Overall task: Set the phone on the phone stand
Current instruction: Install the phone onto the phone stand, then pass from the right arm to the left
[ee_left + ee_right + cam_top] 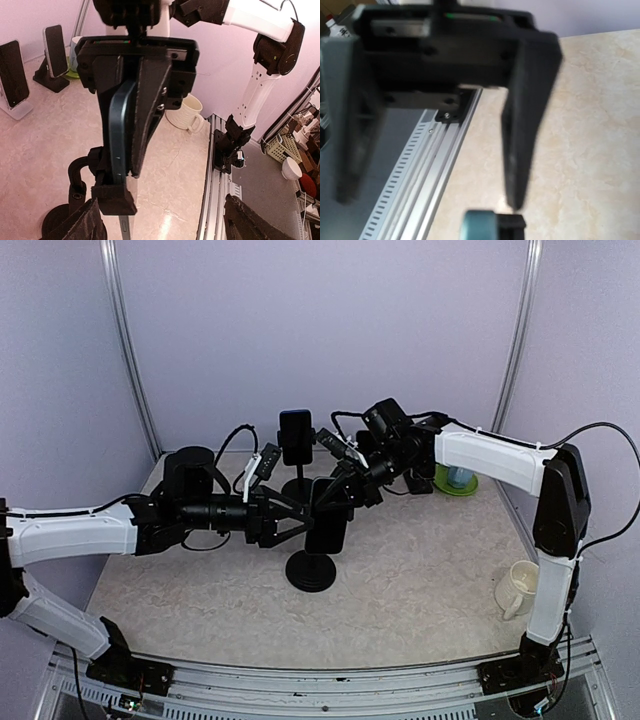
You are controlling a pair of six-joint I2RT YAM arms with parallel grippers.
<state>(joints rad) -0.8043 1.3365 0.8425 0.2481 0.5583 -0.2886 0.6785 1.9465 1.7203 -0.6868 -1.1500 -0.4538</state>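
Observation:
A dark phone (pixel 328 515) with a blue edge (pixel 117 135) stands upright in the cradle (pixel 112 197) of a black phone stand with a round base (pixel 310 572). My left gripper (pixel 297 523) is open just left of the phone, its fingers (pixel 75 225) wide apart and touching nothing. My right gripper (pixel 352 490) comes in from the upper right. It is shut on the phone, and its fingers (pixel 145 100) hold the phone between them. At the bottom of the right wrist view the phone's blue edge (pixel 480 227) shows, with the left gripper's spread fingers (pixel 525 135) behind.
A second phone on a black stand (pixel 295 437) is behind, and another on a white stand (pixel 12 72). A green dish sits back right. A white mug (pixel 515 588) is near the right arm's base.

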